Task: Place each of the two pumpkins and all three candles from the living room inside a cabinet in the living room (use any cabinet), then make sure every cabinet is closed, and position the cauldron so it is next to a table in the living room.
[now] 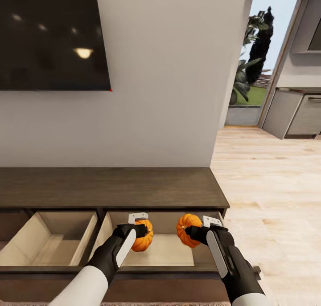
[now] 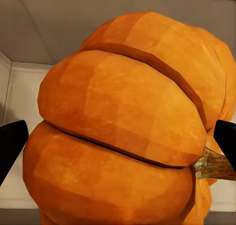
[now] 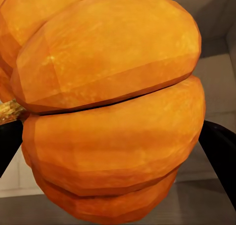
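**Living-room wall, open drawers below: two pumpkins held over the right one**

Pale wall and a dark television (image 1: 53,36) back the low brown cabinet (image 1: 111,186), whose two pale-lined drawers stand pulled out.

The left pumpkin (image 1: 143,237) sits clamped in the left tool (image 1: 141,231), its dark fingers (image 2: 11,144) pressed on either flank, stem (image 2: 212,166) pointing sideways. The right pumpkin (image 1: 187,229) is gripped the same way by the right tool (image 1: 192,233). Both hang above the right drawer (image 1: 165,250), apart from each other and, as far as I can judge, clear of its floor.

Likely risks: released from this height, a round ribbed pumpkin could roll toward the drawer front or bounce against the other. The two arms are close together, so lowering both at once might knock them. The left drawer (image 1: 47,243) also remains to be closed.
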Controlling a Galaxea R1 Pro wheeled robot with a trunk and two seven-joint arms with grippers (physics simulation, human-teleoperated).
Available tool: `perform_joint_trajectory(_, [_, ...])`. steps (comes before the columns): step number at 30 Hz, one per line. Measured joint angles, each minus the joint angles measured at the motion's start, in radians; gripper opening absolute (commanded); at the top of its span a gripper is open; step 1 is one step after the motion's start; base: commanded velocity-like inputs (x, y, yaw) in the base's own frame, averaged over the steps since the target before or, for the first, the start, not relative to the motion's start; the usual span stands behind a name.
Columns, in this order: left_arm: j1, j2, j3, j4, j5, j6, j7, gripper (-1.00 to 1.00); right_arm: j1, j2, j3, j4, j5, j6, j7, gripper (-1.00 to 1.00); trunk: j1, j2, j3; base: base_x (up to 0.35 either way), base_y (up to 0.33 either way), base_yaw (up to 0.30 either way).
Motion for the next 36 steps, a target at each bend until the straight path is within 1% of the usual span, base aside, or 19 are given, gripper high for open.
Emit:
perform_joint_trajectory(16, [0.000, 0.000, 0.000, 0.000, -0.001, -0.004, 0.000, -1.00, -0.002, 0.004, 0.001, 0.011, 0.003, -0.010, -0.003, -1.00, 0.061, -0.112, -0.050, 0.000, 0.000, 0.000])
perform_joint_trajectory(19, [0.000, 0.000, 0.000, 0.000, -0.001, -0.005, -0.001, -1.00, -0.002, 0.004, 0.001, 0.016, 0.004, -0.014, -0.003, -1.00, 0.063, -0.113, -0.062, 0.000, 0.000, 0.000])
perform_joint_trajectory(21, [0.000, 0.000, 0.000, 0.000, -0.002, -0.005, -0.001, -1.00, -0.002, 0.004, 0.001, 0.023, 0.004, -0.025, -0.003, -1.00, 0.063, -0.113, -0.062, 0.000, 0.000, 0.000])
perform_joint_trajectory(22, [0.000, 0.000, 0.000, 0.000, -0.002, -0.005, -0.001, -1.00, -0.005, 0.005, 0.002, 0.033, 0.004, -0.045, -0.003, -1.00, 0.063, -0.113, -0.062, 0.000, 0.000, 0.000])
perform_joint_trajectory(25, [0.000, 0.000, 0.000, -0.001, -0.002, -0.005, -0.001, -1.00, -0.030, 0.013, 0.002, 0.090, 0.001, -0.072, -0.002, -1.00, 0.063, -0.113, -0.062, 0.000, 0.000, 0.000])
perform_joint_trajectory(28, [0.000, 0.000, 0.000, -0.001, -0.002, -0.005, -0.001, -1.00, -0.048, 0.017, 0.002, 0.134, 0.005, -0.081, -0.003, -1.00, 0.063, -0.113, -0.062, 0.014, 0.000, 0.000])
perform_joint_trajectory(36, [0.000, 0.000, 0.000, -0.001, -0.002, -0.004, 0.000, -1.00, -0.055, 0.018, 0.002, 0.151, 0.006, -0.084, -0.002, -1.00, 0.063, -0.113, -0.062, 0.153, 0.000, 0.000])
